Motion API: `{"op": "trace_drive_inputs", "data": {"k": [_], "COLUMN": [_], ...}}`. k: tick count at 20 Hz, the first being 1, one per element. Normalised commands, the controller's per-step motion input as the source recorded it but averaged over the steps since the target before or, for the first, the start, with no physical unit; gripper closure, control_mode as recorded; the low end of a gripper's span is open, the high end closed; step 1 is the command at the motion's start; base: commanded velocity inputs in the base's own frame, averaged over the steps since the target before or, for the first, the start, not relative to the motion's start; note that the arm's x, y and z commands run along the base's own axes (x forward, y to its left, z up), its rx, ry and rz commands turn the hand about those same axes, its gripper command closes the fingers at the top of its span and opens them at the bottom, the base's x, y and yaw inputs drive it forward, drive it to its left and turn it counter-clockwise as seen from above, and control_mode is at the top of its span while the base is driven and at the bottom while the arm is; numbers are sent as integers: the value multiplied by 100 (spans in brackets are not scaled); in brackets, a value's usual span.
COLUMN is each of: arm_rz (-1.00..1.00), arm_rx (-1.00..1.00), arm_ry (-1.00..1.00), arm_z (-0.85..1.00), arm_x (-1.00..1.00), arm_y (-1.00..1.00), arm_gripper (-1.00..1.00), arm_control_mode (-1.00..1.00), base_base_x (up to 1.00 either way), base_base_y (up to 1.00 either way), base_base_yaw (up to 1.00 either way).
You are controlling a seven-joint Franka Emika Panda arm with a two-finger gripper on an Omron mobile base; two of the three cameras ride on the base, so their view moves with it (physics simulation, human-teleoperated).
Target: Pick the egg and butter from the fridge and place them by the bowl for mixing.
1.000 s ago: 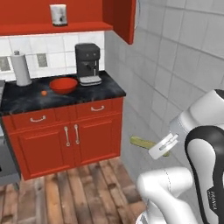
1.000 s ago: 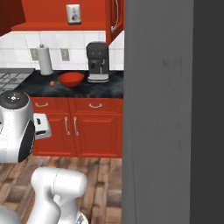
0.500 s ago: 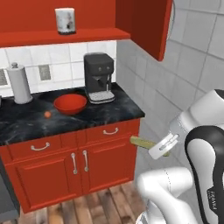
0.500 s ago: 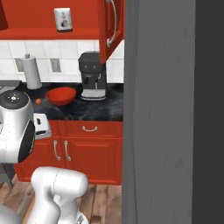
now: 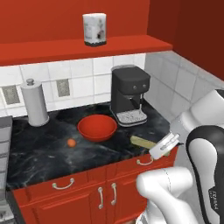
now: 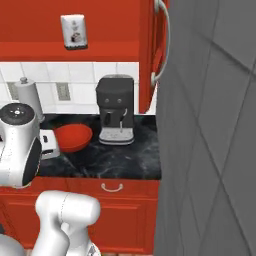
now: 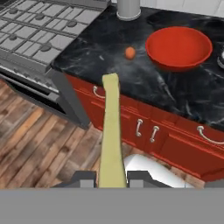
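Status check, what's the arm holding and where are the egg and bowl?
Gripper shut on butter, at counter's front edge. Egg on counter beside bowl. Nothing in the way.

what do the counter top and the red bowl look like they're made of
Counter top: looks like polished black stone, perhaps marble or granite, going by its pale veining and sheen. Red bowl: plain glossy red, likely plastic or glazed ceramic; the smooth look leaves it open.

Bare black counter lies open at the bowl's 6 and 7 o'clock, broken by the egg alone. The coffee machine blocks 2 o'clock, the paper-towel roll 10 o'clock. The shelf overhead probably limits high approaches.
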Motion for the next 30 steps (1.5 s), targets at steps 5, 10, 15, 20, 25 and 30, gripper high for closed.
{"op": "trace_drive_inputs", "data": {"k": [5,10,15,20,25,30], "arm_rz": [0,0,0,0,0,0], "arm_rx": [0,0,0,0,0,0], "arm_ry": [0,0,0,0,0,0], "arm_z": [0,0,0,0,0,0], "arm_x": [0,0,0,0,0,0], "arm_y": [0,0,0,0,0,0], "arm_gripper": [100,100,100,100,100,100], "arm_control_mode": [100,100,100,100,100,100], "base_base_x": [82,11,0,0,9,22], "base_base_y": [72,47,4,5,42,15], "base_base_yaw": [14,23,23,12,6,0]}}
